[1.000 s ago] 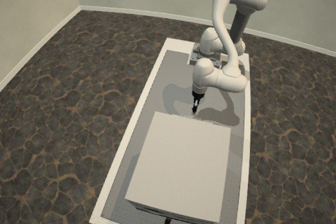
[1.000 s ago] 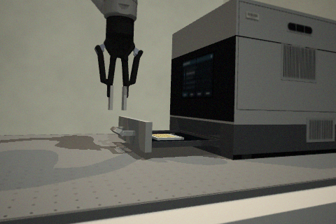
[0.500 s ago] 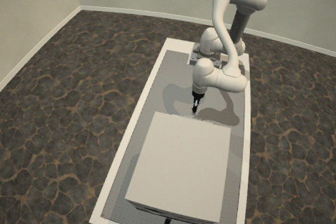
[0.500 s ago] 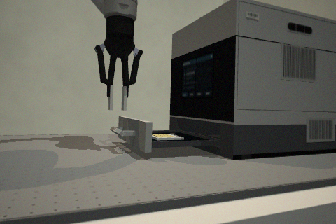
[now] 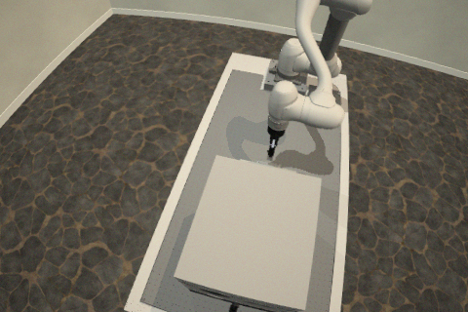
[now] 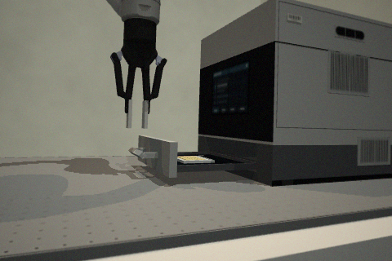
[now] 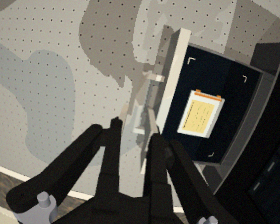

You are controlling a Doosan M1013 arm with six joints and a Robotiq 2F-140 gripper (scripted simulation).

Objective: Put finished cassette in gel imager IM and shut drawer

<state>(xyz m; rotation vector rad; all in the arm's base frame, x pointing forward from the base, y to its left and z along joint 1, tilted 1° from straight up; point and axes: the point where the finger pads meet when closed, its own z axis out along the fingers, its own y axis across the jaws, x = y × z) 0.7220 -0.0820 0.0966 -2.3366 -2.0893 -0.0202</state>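
The gel imager IM (image 5: 253, 234) (image 6: 314, 110) has its drawer out, with the front panel (image 6: 167, 159) (image 7: 174, 85) clear of the housing. The cassette FINISHED (image 6: 196, 158) (image 7: 200, 117), white with a yellow window and orange at one end, lies flat on the dark glass (image 7: 216, 75). It is near the middle of the corner marks, its long sides roughly along the long sides; three marks show, the fourth is hidden. My gripper (image 5: 270, 156) (image 6: 137, 126) (image 7: 136, 115) points down, partly open and empty, above and just outside the drawer's handle (image 6: 143, 153).
The imager's dark front with its screen (image 6: 230, 87) rises behind the drawer, to the right in the exterior view. The perforated deck (image 6: 102, 216) (image 7: 21, 90) lies under the gripper, with the arm's shadows on it. The arm's base (image 5: 288, 78) stands at the deck's far end in the top view.
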